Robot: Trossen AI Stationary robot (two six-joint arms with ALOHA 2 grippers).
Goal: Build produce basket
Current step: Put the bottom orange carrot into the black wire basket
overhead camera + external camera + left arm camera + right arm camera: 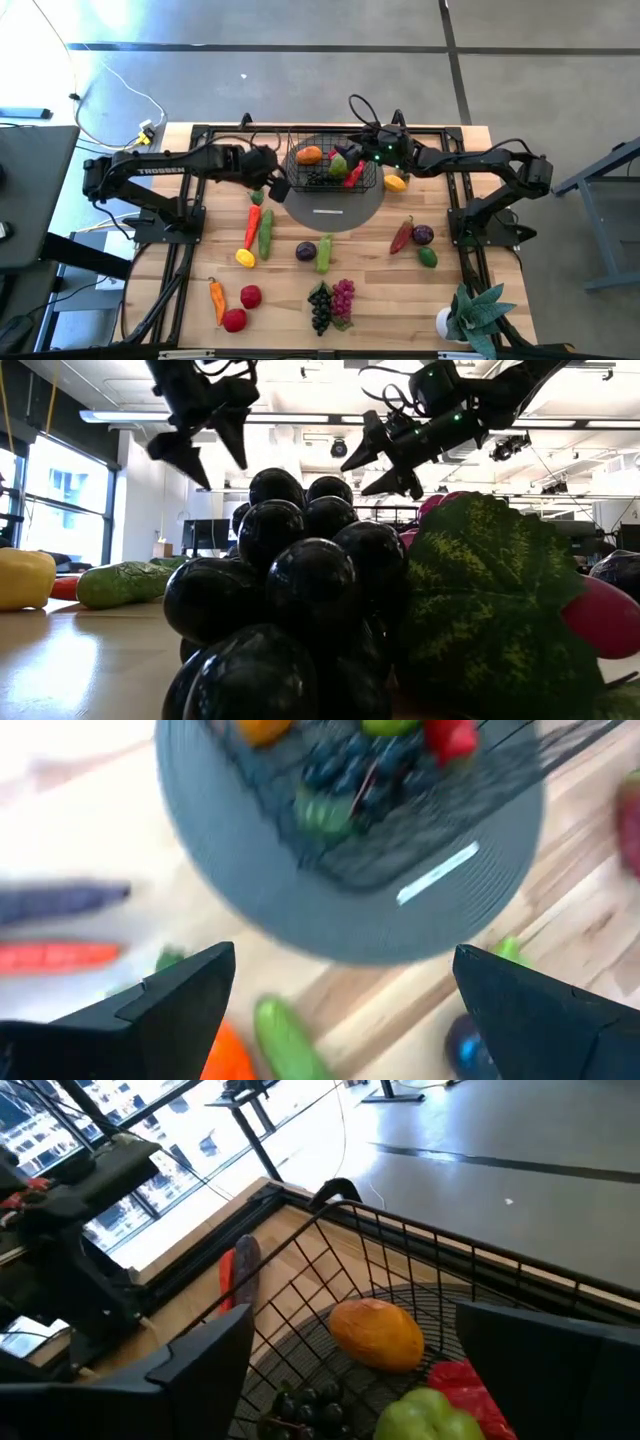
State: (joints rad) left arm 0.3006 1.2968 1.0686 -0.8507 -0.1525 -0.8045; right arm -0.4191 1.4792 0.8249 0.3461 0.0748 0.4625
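Observation:
The black wire basket [333, 165] stands on a grey round disc [335, 210] at the table's far middle. In it lie an orange fruit [377, 1334], a green pepper [430, 1415], a red pepper [462, 1385] and dark grapes [300, 1410]. My left gripper [276, 187] is open and empty, raised near the basket's left near corner; it also shows in the low view [205, 445]. My right gripper [366, 160] is open and empty above the basket's right part; it also shows in the low view [388, 460]. More produce lies loose on the table.
A lemon [395, 182] lies by the basket's right side. A red-orange pepper [253, 225], a cucumber [265, 233], an eggplant [306, 251], tomatoes [250, 296] and grape bunches [320, 307] lie nearer. A potted plant [475, 315] stands at the near right corner.

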